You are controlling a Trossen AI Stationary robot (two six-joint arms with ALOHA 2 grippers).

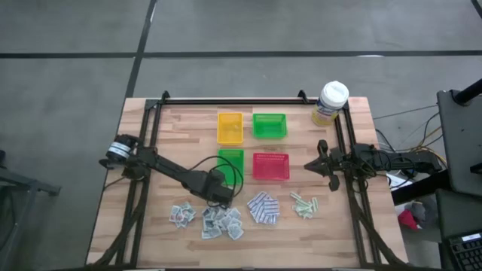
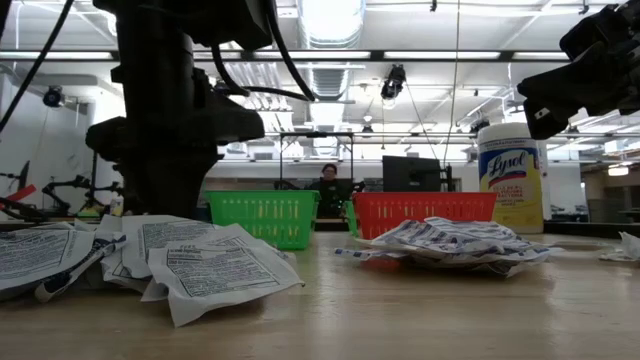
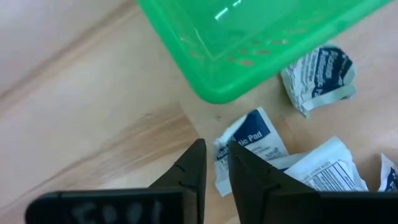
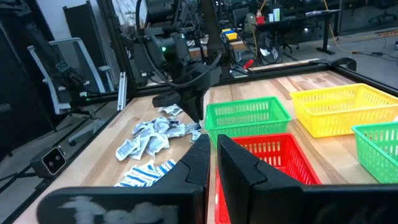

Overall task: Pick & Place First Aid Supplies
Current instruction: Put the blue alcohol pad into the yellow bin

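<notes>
White-grey sachets lie in two loose heaps [image 1: 182, 215] [image 1: 222, 223] near the table's near edge. Blue-and-white pads [image 1: 263, 208] and pale green strips [image 1: 303, 204] lie to their right. My left gripper [image 1: 224, 194] points down at the far end of the sachet heap, just near the lower green tray [image 1: 230, 160], and is slightly open over one sachet [image 3: 252, 140]. My right gripper [image 1: 309, 165] waits shut, raised beside the red tray [image 1: 270, 166]; its fingers [image 4: 205, 158] show nearly together in the right wrist view. My left gripper is poised over the white-and-blue sachet at its edge [image 3: 219, 171], which shows in the narrow gap between the two fingers. The fingers come from above, pointing down. The rest of the sachet lies flat on the wood beside other sachets [image 3: 323, 165].
Four trays stand mid-table: yellow [image 1: 230, 128], green [image 1: 269, 125], green, red. A yellow canister with a white lid [image 1: 330, 104] stands at the far right corner. A black frame rail [image 1: 233, 100] borders the table. A person [image 2: 328, 185] sits far behind.
</notes>
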